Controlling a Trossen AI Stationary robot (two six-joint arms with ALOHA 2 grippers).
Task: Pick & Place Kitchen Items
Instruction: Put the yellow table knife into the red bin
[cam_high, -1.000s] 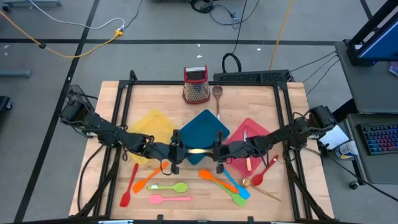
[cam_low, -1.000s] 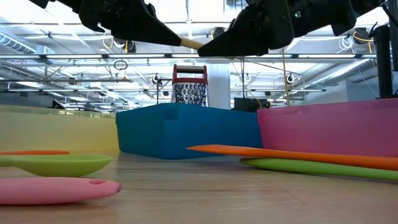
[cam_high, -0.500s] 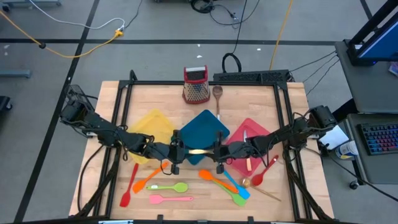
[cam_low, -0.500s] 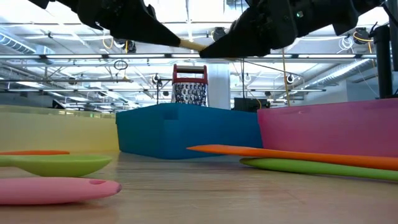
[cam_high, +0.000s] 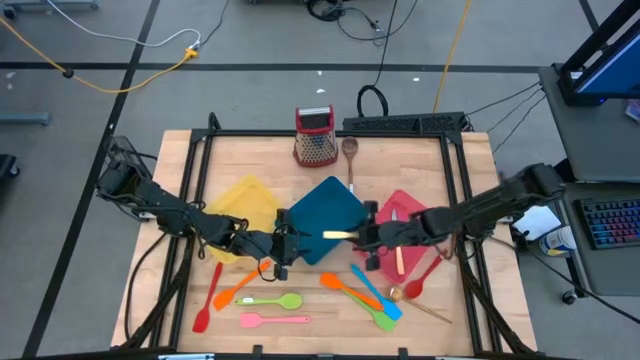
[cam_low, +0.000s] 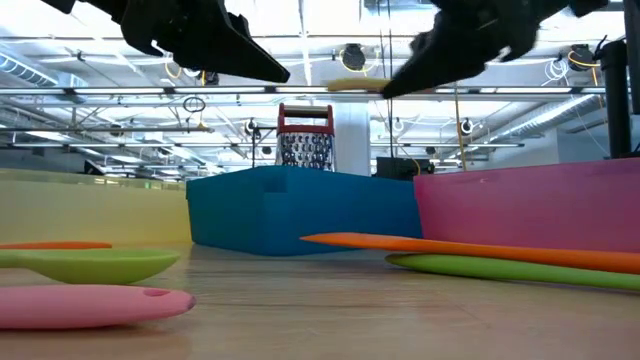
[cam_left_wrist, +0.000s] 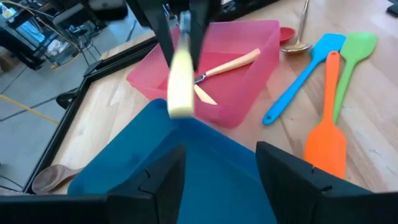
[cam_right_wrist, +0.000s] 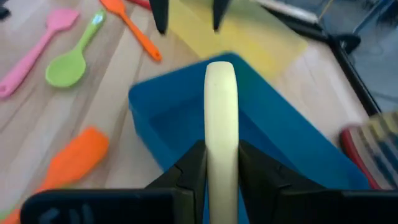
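Observation:
A utensil with a pale yellow handle (cam_high: 335, 235) hangs above the teal tray (cam_high: 322, 205), with my right gripper (cam_high: 358, 236) shut on it. The handle's free end (cam_right_wrist: 221, 71) points toward my left gripper (cam_high: 291, 243). That gripper stands open a little to the left, with nothing between its fingers (cam_left_wrist: 166, 177). The utensil's other end is hidden inside my right gripper. Several coloured spatulas and spoons lie flat on the table near the front edge, among them a green spoon (cam_high: 272, 300) and an orange spatula (cam_high: 343, 284). My right gripper pinches the pale handle (cam_right_wrist: 221, 146) between its two fingers, back from the handle's free end. The fingers come slanting down from the table's right and lie along the utensil. The utensil sticks out level toward the left, lifted clear above the teal tray.
A yellow tray (cam_high: 245, 203) lies left of the teal one. Right of it, a pink tray (cam_high: 412, 218) holds pale-handled cutlery (cam_high: 399, 258). A red grater (cam_high: 315, 137) and a wooden spoon (cam_high: 350, 152) are at the back. A black frame (cam_high: 460, 150) borders the table.
My left gripper has opened and let go of the pale handle, which both grippers held a second ago. My right gripper has drawn back toward the table's right edge with the utensil, so a gap now separates the handle's free end from the left fingers.

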